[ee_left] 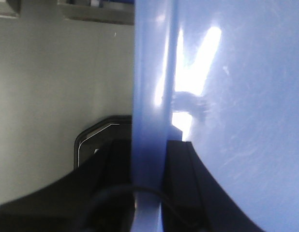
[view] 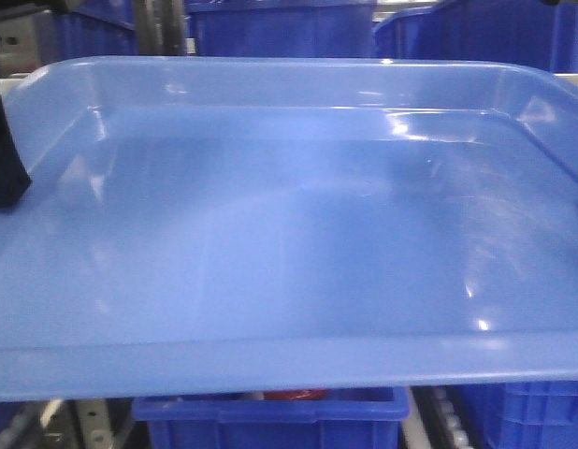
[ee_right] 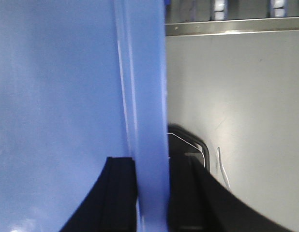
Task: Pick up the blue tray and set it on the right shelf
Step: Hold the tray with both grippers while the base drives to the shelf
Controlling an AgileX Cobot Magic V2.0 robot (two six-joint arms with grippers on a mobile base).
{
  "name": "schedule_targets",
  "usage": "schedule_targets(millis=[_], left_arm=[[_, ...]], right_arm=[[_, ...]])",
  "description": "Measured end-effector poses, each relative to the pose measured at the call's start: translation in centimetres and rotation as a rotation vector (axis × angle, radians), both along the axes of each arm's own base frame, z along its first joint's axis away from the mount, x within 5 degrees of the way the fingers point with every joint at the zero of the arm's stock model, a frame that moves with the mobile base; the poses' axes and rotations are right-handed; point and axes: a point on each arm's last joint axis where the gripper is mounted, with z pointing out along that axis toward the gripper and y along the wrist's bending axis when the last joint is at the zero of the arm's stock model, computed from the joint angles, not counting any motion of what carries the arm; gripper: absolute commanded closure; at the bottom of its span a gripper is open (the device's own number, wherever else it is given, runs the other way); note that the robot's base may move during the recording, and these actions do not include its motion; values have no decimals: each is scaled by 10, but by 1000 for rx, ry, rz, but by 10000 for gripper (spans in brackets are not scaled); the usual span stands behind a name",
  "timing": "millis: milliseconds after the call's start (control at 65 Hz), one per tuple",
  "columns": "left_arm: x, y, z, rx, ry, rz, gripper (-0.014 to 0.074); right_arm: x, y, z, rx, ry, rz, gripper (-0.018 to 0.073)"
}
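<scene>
while both pincers grip it, the tray (view: pixel 289 253) is held up between them and fills the front view, open side up and about level. its long axis runs left to right, one short end toward each arm. its far long wall faces dark blue bins (view: pixel 280 28), and a lower bin (view: pixel 270 416) shows under its near rim. the left pincer (ee_left: pixel 149 147) is pinching the tray's left rim, one black finger (ee_left: pixel 111 164) outside the wall and the other inside. the right pincer (ee_right: pixel 152 162) is pinching the right rim the same way, fingers (ee_right: pixel 121 169) on either side of the flared edge. past that end, at the top of the right wrist view, is the shelf (ee_right: pixel 236 25), its shiny front rail bearing two small screws, with a plain grey surface (ee_right: pixel 236 96) below. whether the tray touches the shelf i cannot tell.
</scene>
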Motion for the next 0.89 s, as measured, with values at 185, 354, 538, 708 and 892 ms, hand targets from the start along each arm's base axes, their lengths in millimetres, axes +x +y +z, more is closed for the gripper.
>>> schedule_targets(millis=[185,354,538,708,892], left_arm=[[0,0,0,-1,1,0,593],[0,0,0,-1,1,0,593],[0,0,0,-1,1,0,593],[0,0,0,-1,1,0,593],[0,0,0,-1,1,0,593]], right_arm=[[0,0,0,-1,-1,0,366],[0,0,0,-1,-1,0,366],[0,0,0,-1,-1,0,366],[0,0,0,-1,-1,0,366],[0,0,0,-1,-1,0,366]])
